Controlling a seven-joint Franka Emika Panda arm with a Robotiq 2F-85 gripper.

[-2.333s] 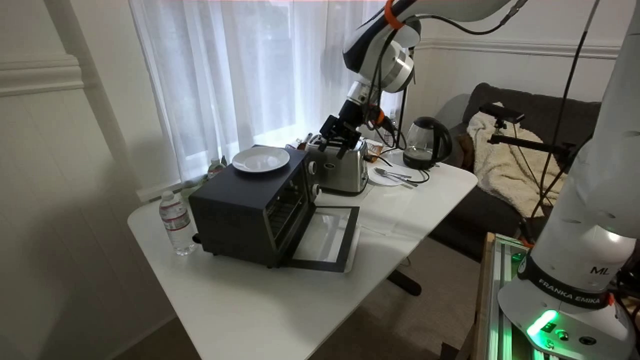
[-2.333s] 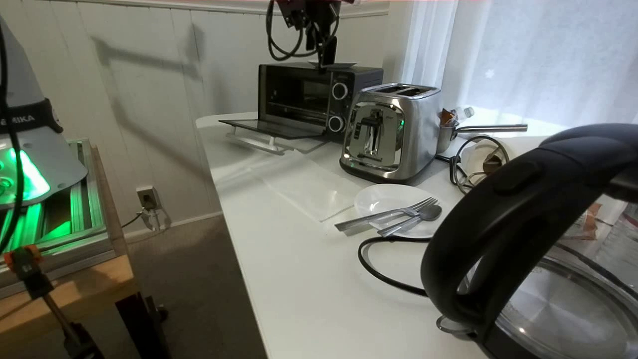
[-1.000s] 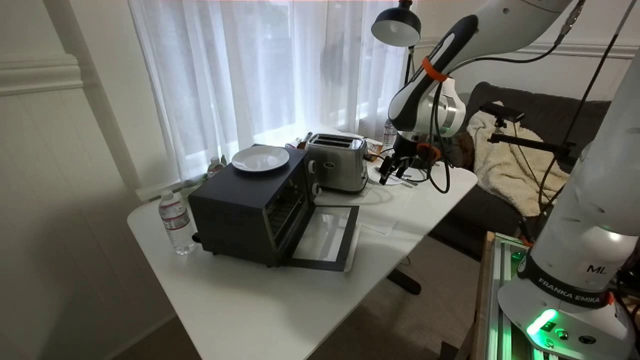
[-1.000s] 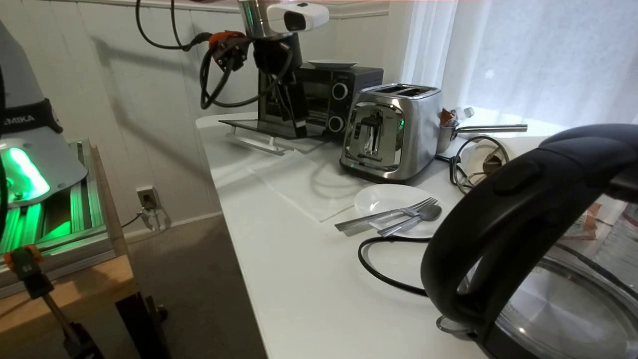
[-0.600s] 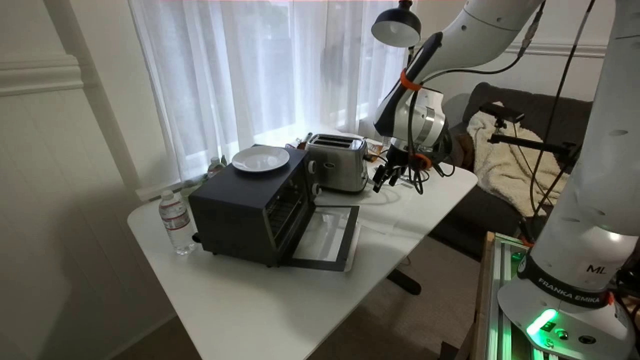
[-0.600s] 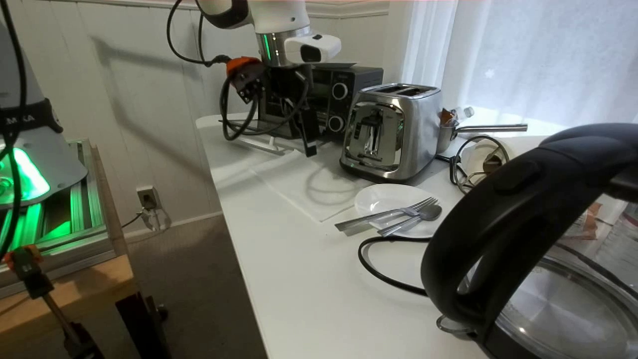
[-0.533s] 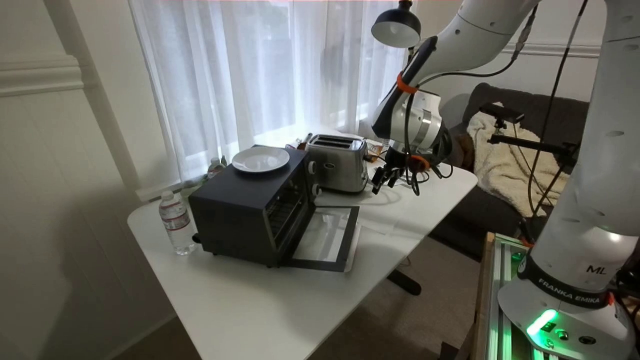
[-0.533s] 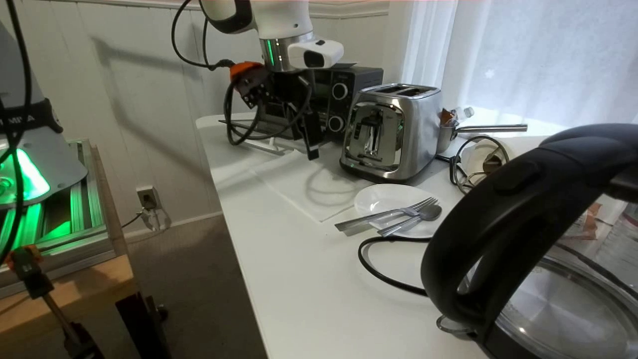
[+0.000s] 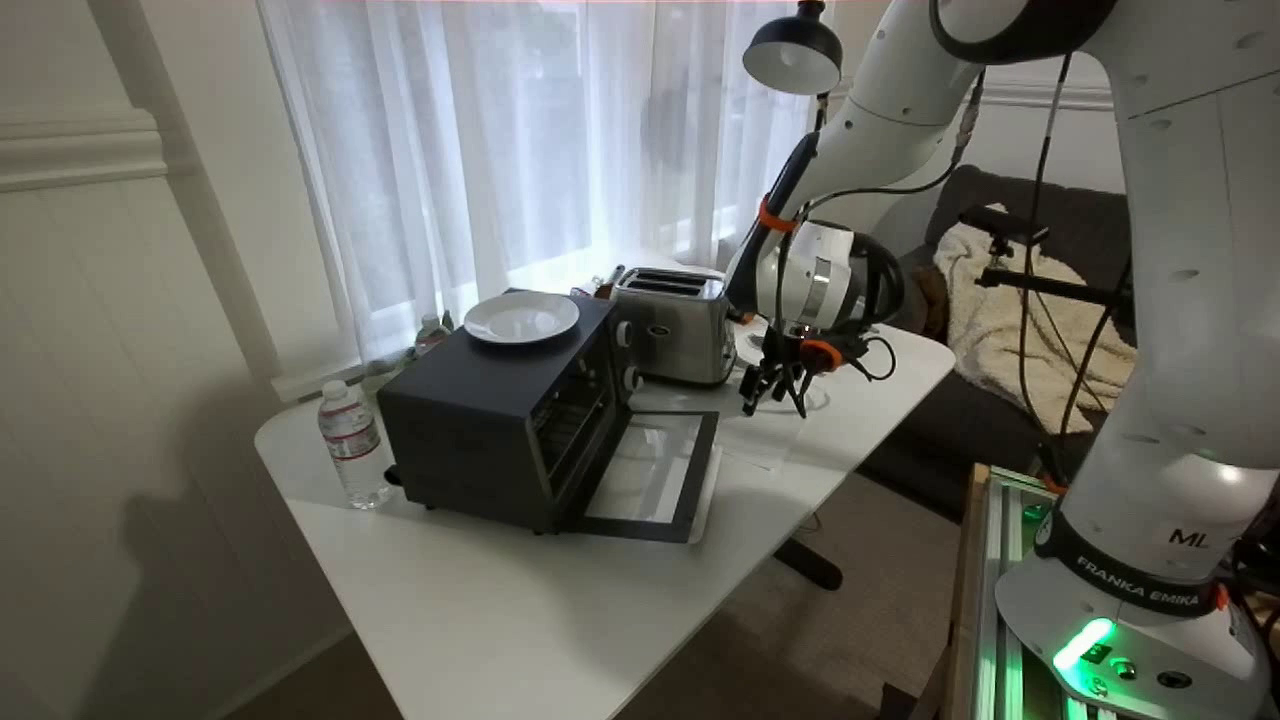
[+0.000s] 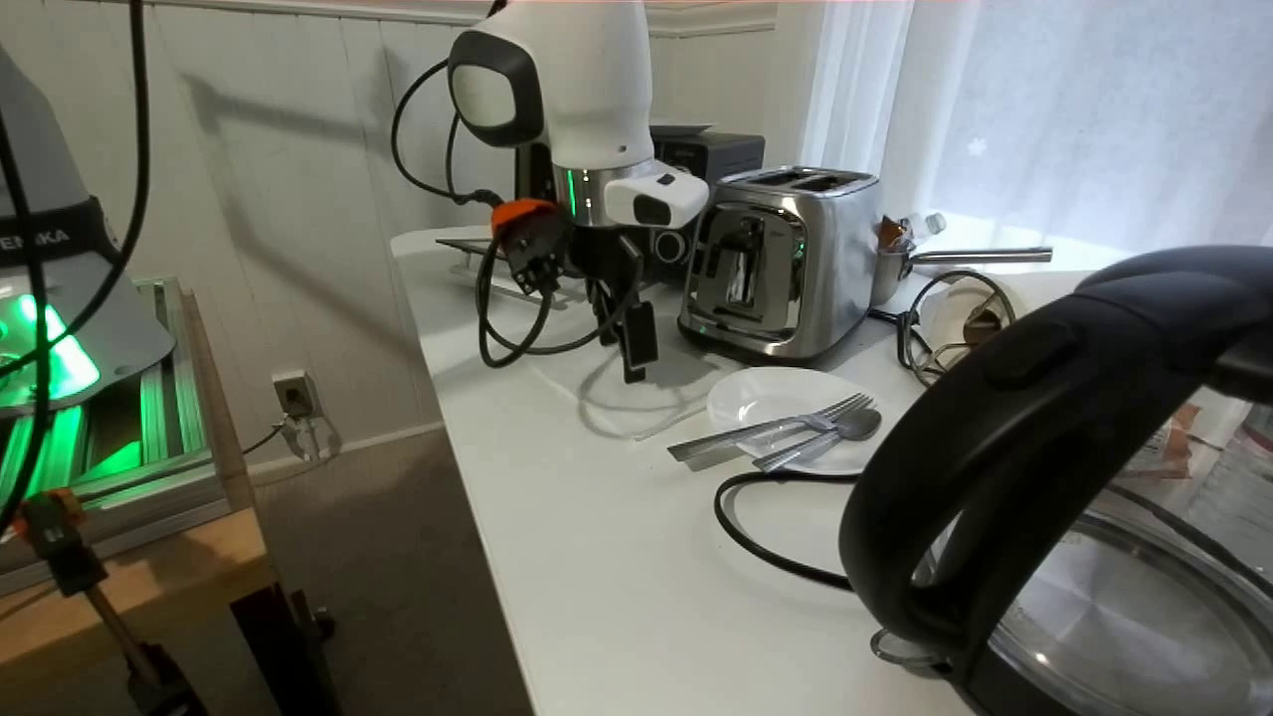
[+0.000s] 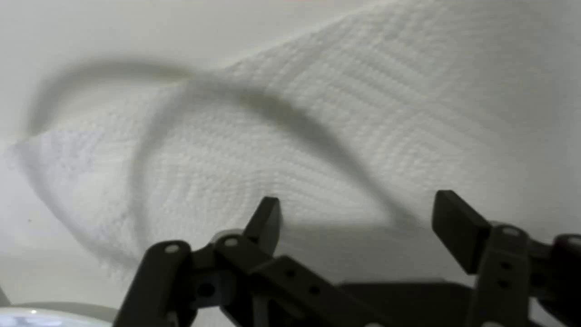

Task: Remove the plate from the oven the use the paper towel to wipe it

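In an exterior view, the plate (image 9: 521, 318) rests on the oven (image 9: 470, 430), whose lowered door (image 9: 650, 470) projects rightward. A bottle (image 9: 354, 450) stands left of the oven, the toaster (image 9: 680, 345) right. The paper towel (image 11: 386, 91) lies on the table (image 9: 540, 610) below the gripper (image 11: 358, 213). The fork (image 10: 746, 436) and spoon (image 10: 855, 426) lie partly on a dish (image 10: 741, 398), near the kettle (image 10: 1014, 428).

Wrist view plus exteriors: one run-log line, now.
black two-finger tool: open, above white embossed paper towel | round white plate: atop dark boxy oven | black-framed glass door: open | wipe: pending
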